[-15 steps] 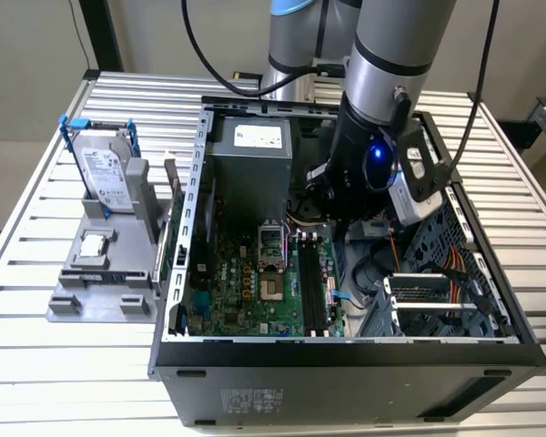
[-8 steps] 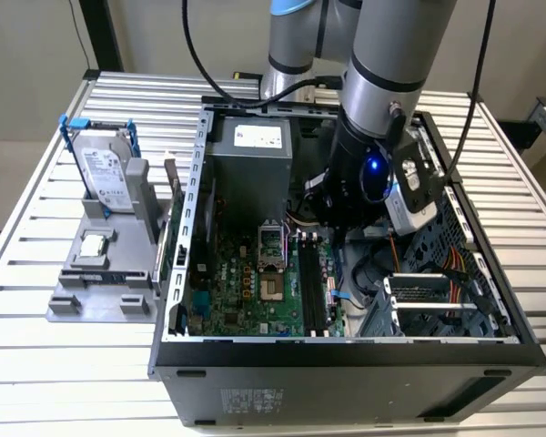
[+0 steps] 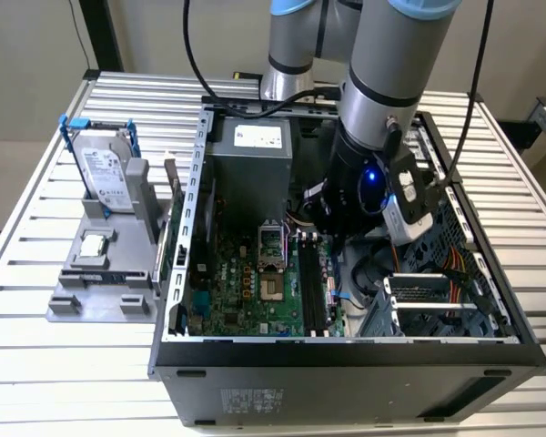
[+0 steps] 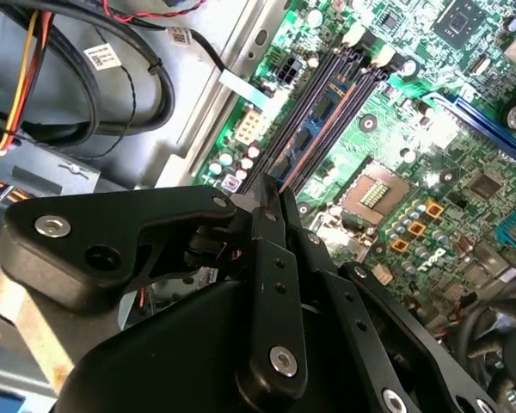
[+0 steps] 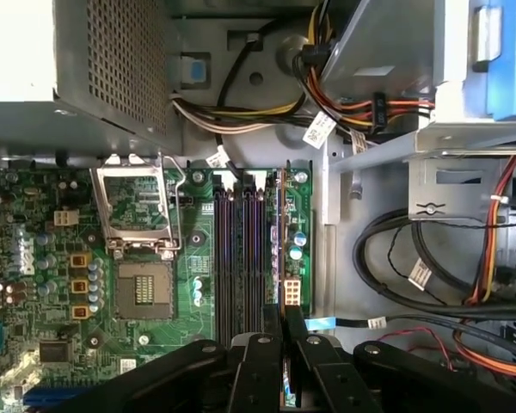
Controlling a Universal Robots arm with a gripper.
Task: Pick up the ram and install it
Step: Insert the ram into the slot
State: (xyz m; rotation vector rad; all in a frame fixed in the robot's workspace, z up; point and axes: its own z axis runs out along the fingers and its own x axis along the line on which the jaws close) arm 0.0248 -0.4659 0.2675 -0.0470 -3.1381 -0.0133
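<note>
**Gripper at the memory slots, ram held in the fingers**

In the exterior view the arm [image 3: 391, 64] reached down into the open computer case [image 3: 346, 364], which lay on its side on the slatted counter [image 3: 36, 364]. Its wrist hung over the motherboard [image 3: 246, 282], on the exterior view's right of the bare processor socket [image 3: 271, 250].

In both wrist views the gripper [image 5: 282, 331] [image 4: 271, 194] sat low over one end of the memory slots [image 5: 241, 249]. Its two black fingers [image 5: 270, 327] were drawn close together, with a thin board edge between them. That board was the ram [image 5: 281, 241] [image 4: 327, 107], which was held on edge in the air above the memory slots. The second wrist view showed its dark face and chips running away from the fingertips above the slots. It was not yet in a slot. The slots looked bare.

Close beside the case, on the exterior view's left, a grey holder [image 3: 82, 291] on the counter carried a silver hard drive [image 3: 105, 173] upright in a blue bracket. A small square processor chip [image 3: 93, 244] lay flat below it.
</note>
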